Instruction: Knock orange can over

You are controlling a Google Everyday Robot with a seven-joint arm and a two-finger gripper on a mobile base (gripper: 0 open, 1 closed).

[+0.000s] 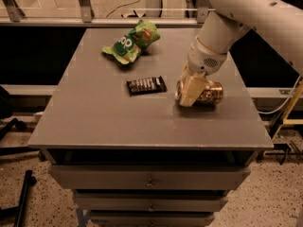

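Orange can [212, 92] lies flat by the desk's [94, 122] right edge, parallel to the front. Gripper [189, 91] covers most of its inner end; open or closed, I cannot tell

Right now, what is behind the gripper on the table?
The orange can lies on its side on the table, partly behind the gripper. The gripper covers most of its end toward the candy bar, so only the rim of that end can be seen.

Little can be read. The green snack bag [130, 44], upper middle of the frame, carries large white letters, and the dark candy bar [146, 84] at centre a pale line of print; the letters read "op", the print is illegible. The orange can [211, 92] shows only swirls. The claw [189, 92] is right of centre, at the can's left end.
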